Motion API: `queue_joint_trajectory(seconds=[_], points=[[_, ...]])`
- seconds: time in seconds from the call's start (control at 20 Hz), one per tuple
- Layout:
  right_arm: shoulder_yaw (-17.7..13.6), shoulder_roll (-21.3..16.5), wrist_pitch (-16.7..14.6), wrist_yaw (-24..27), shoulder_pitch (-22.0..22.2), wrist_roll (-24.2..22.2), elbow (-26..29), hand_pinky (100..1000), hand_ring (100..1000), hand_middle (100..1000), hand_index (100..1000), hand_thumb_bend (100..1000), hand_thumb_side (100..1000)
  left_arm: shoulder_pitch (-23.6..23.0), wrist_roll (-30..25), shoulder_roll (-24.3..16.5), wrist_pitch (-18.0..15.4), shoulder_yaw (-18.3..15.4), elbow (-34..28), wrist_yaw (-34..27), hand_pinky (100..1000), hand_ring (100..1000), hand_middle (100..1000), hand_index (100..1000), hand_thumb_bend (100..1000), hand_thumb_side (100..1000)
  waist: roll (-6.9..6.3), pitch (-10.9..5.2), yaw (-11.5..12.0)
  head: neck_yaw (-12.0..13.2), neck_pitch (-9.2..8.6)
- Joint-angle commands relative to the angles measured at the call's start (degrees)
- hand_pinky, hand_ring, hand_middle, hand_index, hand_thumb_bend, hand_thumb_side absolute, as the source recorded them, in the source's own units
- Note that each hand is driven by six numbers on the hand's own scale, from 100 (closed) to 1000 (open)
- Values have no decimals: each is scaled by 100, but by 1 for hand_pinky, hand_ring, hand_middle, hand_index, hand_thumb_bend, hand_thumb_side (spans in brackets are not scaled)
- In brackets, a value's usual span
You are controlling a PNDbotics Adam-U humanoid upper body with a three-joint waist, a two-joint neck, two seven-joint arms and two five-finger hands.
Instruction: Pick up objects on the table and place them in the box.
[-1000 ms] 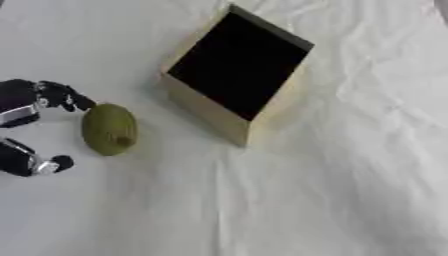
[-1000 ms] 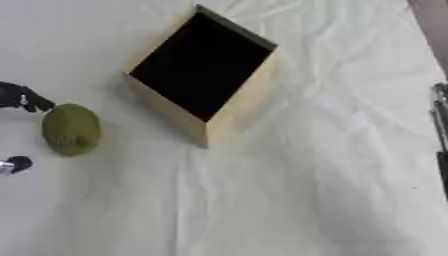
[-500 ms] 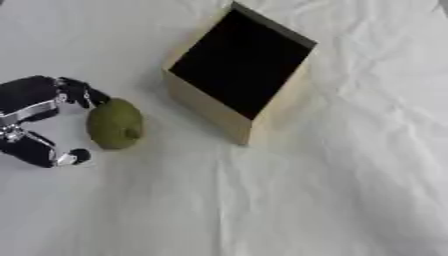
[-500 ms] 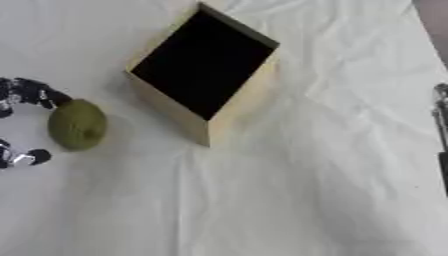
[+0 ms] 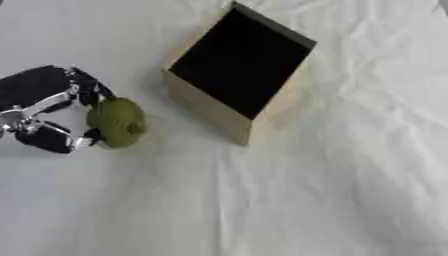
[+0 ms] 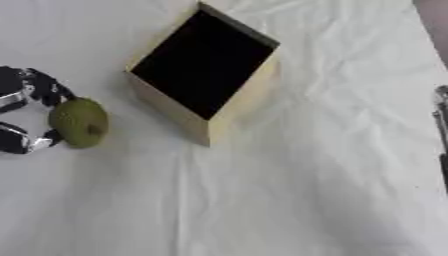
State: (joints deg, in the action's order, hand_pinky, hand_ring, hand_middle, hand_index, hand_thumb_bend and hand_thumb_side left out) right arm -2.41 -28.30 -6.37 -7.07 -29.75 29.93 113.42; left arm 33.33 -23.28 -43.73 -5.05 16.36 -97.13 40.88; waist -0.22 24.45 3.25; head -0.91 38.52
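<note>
- The left hand (image 5: 44,112) came in from the left side of the table, black with silver joints, its palm turned toward the fruit.
- Its fingers (image 5: 87,90) curled over the top of a green, roundish fruit (image 5: 116,122), and its thumb (image 5: 57,142) bent in against the fruit's lower left side, so the hand was closed round it.
- The fruit looked like a small olive-green pear or kiwi; I could not say which. A darker spot showed on its right side.
- Whether the fruit rested on the cloth or hung just off it I could not tell; a soft shadow lay under it.
- The white tablecloth (image 5: 289,200) covered the whole table, wrinkled toward the far right.
- The box (image 5: 241,70) stood to the right of the fruit, near it but apart, a pale wooden box set cornerwise with one corner toward me.
- Its mouth was open upward and its inside looked black; nothing could be made out in it.
- The fruit was outside the box, on the box's left.
- At the right edge of the right eye view a thin dark and silver part (image 6: 442,130) of the right hand showed.
- The right hand did not show anywhere else.
</note>
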Motion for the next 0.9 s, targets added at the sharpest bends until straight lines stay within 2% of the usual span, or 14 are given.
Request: queue_joint_trajectory(seconds=[0.05, 0.3, 0.45, 0.5, 0.55, 0.75, 0.9], points=[[-33, -69, 3, 33, -53, 5, 117, 824, 712, 697, 845, 388, 623, 112, 280, -5, -22, -7, 99, 248, 490, 426, 351, 619, 277, 100, 2, -101, 0, 21, 0], [-38, -72, 8, 37, -42, 13, 117, 824, 709, 695, 845, 389, 624, 93, 704, -4, 27, -63, 32, 265, 401, 325, 248, 524, 197, 100, 4, -97, 6, 26, 21], [-36, -73, 9, 37, -41, 11, 117, 824, 709, 695, 845, 390, 623, 51, 955, -75, 134, -152, -220, 128, 353, 284, 210, 493, 192, 100, 3, -99, 18, 16, 26], [-37, -75, 8, 37, -40, 11, 117, 824, 709, 695, 845, 390, 623, 31, 1034, -111, 177, -196, -339, 78, 339, 272, 196, 481, 139, 100, 3, -101, 22, 11, 27], [-39, -77, 7, 38, -39, 12, 117, 824, 709, 695, 845, 390, 623, 9, 1106, -148, 221, -239, -464, 28, 331, 264, 186, 473, 191, 100, 4, -103, 26, 8, 27], [-40, -85, 4, 38, -41, 12, 117, 824, 708, 694, 846, 389, 623, -49, 1301, -277, 381, -395, -910, -136, 310, 235, 139, 437, 198, 100, 3, -113, 42, -7, 24], [-39, -87, 2, 39, -44, 9, 117, 824, 708, 694, 846, 388, 623, -73, 1379, -361, 430, -480, -1143, -172, 306, 231, 139, 436, 204, 100, 2, -122, 51, -30, 18]])
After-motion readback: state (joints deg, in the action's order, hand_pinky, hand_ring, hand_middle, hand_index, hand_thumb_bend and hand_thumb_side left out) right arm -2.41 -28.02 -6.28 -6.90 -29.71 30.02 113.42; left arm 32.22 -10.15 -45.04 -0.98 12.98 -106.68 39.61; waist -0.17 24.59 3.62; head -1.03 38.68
